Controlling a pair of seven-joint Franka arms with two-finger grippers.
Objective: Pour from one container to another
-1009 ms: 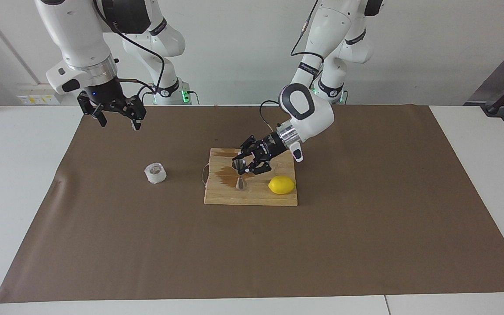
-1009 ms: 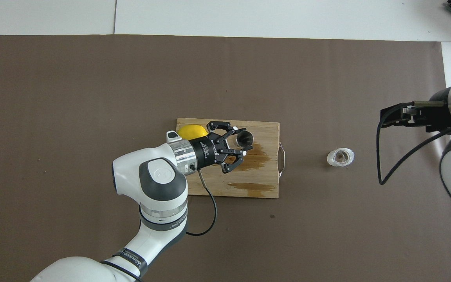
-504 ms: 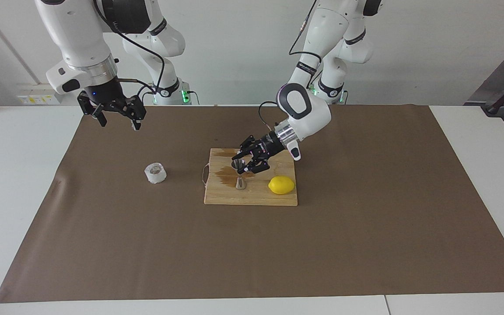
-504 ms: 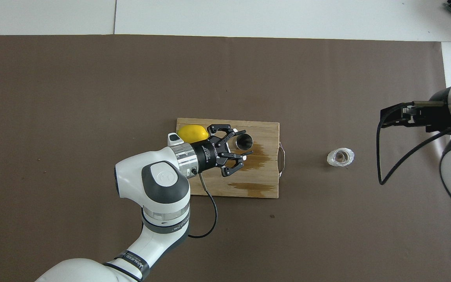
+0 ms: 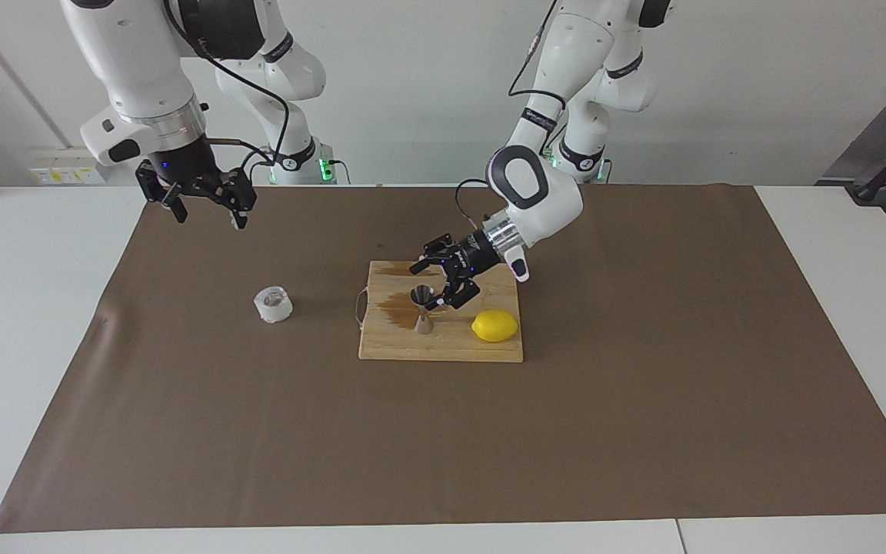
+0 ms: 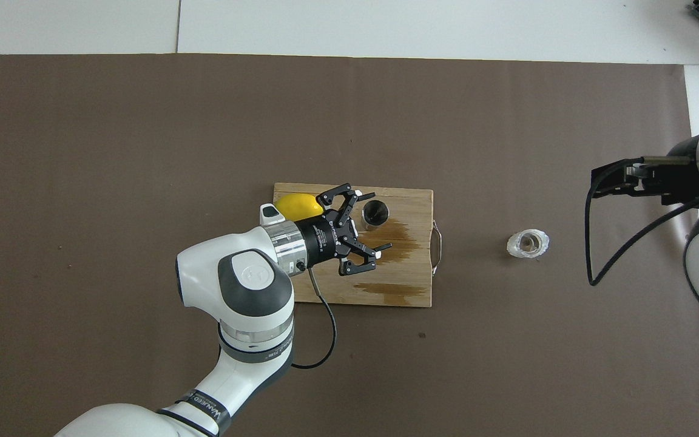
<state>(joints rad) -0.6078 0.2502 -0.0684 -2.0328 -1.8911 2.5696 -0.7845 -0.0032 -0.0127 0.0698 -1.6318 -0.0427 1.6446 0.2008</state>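
Note:
The steel jigger [image 5: 422, 308] [image 6: 376, 213] stands upright on the wooden cutting board [image 5: 443, 350] [image 6: 413, 200]. My left gripper [image 5: 433, 286] [image 6: 372, 222] is open just beside the jigger, on the side toward the left arm's end, with its fingers spread and holding nothing. The squat translucent cup [image 5: 273, 304] [image 6: 528, 243] sits upright on the brown mat toward the right arm's end, apart from the board. My right gripper [image 5: 208, 214] [image 6: 598, 181] hangs open and empty in the air over the mat, waiting.
A yellow lemon [image 5: 494, 325] [image 6: 298, 203] lies on the board, beside the jigger toward the left arm's end. Dark wet stains [image 5: 393, 304] [image 6: 401, 240] mark the board's surface. A brown mat [image 5: 643, 431] covers the white table.
My left gripper has opened and let go of the jigger, but has not yet drawn back from it. The jigger stays upright on the board. The right arm has not moved.

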